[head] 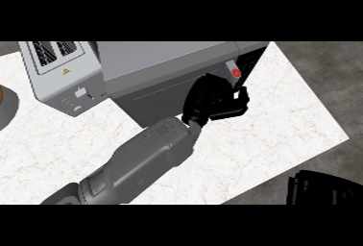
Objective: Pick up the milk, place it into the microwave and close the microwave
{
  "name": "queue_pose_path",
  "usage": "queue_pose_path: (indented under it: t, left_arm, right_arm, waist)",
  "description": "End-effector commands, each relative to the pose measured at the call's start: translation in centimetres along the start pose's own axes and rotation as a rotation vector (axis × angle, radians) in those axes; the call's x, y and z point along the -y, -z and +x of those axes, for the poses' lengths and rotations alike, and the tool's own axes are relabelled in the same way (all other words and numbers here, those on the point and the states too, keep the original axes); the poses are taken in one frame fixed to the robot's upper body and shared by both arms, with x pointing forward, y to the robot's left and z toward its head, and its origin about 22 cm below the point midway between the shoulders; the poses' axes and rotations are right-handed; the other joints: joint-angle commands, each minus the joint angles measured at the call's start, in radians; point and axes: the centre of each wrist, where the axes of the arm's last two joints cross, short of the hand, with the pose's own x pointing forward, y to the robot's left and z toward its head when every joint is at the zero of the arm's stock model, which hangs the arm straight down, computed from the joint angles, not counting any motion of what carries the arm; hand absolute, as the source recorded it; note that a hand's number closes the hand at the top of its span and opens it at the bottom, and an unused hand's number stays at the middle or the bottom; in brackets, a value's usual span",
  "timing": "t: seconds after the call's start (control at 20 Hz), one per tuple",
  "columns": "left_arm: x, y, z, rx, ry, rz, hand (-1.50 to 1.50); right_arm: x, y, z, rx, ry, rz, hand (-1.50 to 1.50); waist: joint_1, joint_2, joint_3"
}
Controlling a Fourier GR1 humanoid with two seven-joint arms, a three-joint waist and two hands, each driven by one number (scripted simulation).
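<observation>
Counter: a white marbled counter (pixel 284 120) fills most of the head view, its right edge running diagonally away from the microwave toward the lower right, with dark grey floor beyond it.
Microwave: a grey microwave (pixel 142 62) sits on the counter at the upper middle, seen from above and behind; its top panel is plain grey, a separate toaster to its left carries slots, a small yellow warning mark and a few white fittings.
Microwave door: the dark door (pixel 156 103) hangs swung out on the near side of the microwave, its broad face angled toward the viewer.
Left forearm: a grey forearm (pixel 135 163) rises from the lower left edge and slants up to the microwave's open front.
Left hand: the black left hand (pixel 212 103) is at the microwave's opening, just right of the door, its fingers curled round the carton.
Milk: the milk (pixel 236 74) shows only as a pale sliver with a red spot above the left hand, at the mouth of the microwave's dark cavity; most of it is hidden by the fingers.
Right hand: the black right hand (pixel 322 188) shows at the lower right corner, well apart from the microwave, off the counter's edge; whether its fingers are open or closed cannot be told.
Brown object: a curved dark rim with a brown patch (pixel 4 103) shows at the left edge, well left of the microwave.
</observation>
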Motion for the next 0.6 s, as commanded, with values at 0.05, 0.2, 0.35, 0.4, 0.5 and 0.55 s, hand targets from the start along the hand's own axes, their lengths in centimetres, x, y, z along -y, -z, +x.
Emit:
queue_pose_path:
  t: [0.05,0.2,0.35,0.4,0.5,0.55]
  left_arm:
    - [-4.5,0.5,-1.7,-0.073,-0.125,0.155,1.50]
    - [-5.3,0.2,-2.6,-0.082,-0.131,0.130,1.50]
    - [-6.6,-0.1,-3.0,-0.081,-0.141,0.112,1.50]
    - [-6.4,0.0,-3.2,-0.080,-0.143,0.099,1.50]
    - [-6.7,-0.1,-3.5,-0.084,-0.149,0.084,1.50]
    - [-6.6,-0.2,-3.6,-0.084,-0.153,0.069,1.50]
  right_arm:
    - [-2.1,0.4,-0.3,0.025,0.027,-0.026,1.50]
    - [-3.2,0.5,-0.3,0.027,0.029,-0.041,1.50]
    - [-4.3,0.6,-0.3,0.024,0.037,-0.051,1.50]
    - [-4.6,0.8,-0.2,0.029,0.036,-0.055,1.50]
    - [-5.1,1.0,-0.1,0.033,0.027,-0.073,1.50]
    - [-5.6,1.3,0.0,0.044,0.033,-0.058,1.50]
  waist:
    - [0.049,-0.001,-0.004]
    - [0.060,-0.003,-0.005]
    - [0.071,-0.004,-0.005]
    - [0.076,-0.002,-0.006]
    - [0.087,-0.006,-0.004]
    - [0.086,-0.003,-0.005]
